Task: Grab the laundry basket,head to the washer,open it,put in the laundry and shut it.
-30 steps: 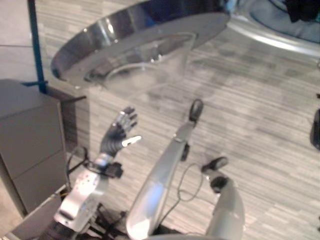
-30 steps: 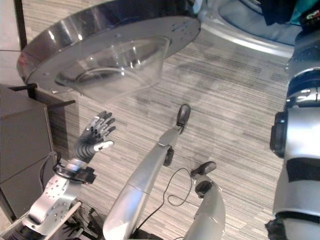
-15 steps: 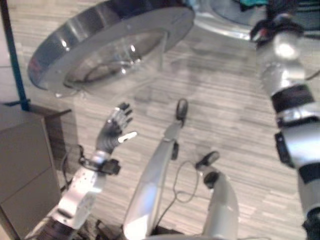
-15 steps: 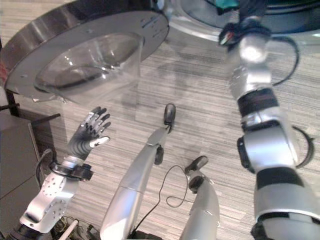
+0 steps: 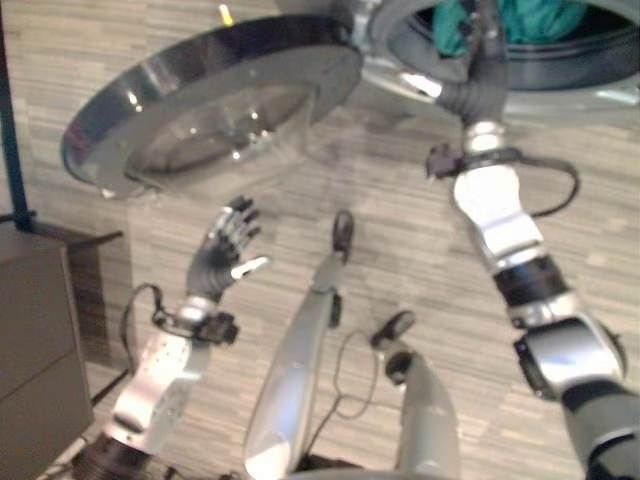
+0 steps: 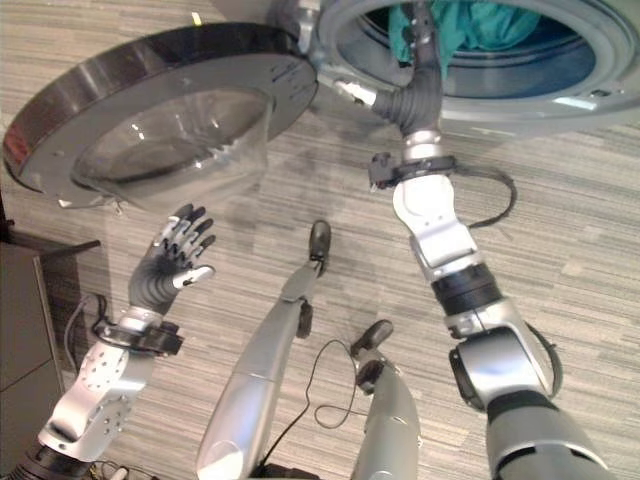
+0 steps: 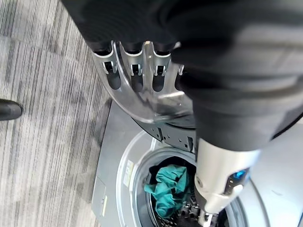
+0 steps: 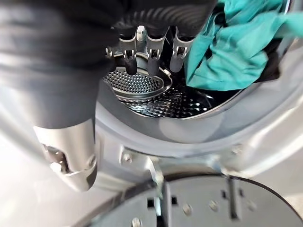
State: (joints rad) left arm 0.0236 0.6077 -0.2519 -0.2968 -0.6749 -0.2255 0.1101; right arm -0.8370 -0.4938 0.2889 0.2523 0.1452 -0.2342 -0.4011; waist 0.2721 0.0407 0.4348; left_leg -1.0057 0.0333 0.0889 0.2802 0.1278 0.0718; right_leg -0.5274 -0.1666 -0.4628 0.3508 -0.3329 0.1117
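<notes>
We see washer door (image 6: pixel 160 110) swung wide above our spread left hand (image 6: pixel 168 262). Right hand (image 8: pixel 149 52), fingers relaxed, reaches into drum (image 8: pixel 142 92) w/ teal laundry (image 8: pixel 227 52).

Grey streaked plank floor (image 5: pixel 560 200); dark grey cabinet (image 5: pixel 35 340) at left; blue upright post (image 5: pixel 12 130) beside it.

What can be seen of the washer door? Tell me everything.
The door is round, with a dark glossy rim and a clear bowl-shaped glass centre. It is swung fully open, to the left of the drum opening, joined to the washer at a hinge by the opening's edge. The left hand is raised open just below it, apart from it. The right hand reaches into the drum by the teal laundry, not touching the door.
</notes>
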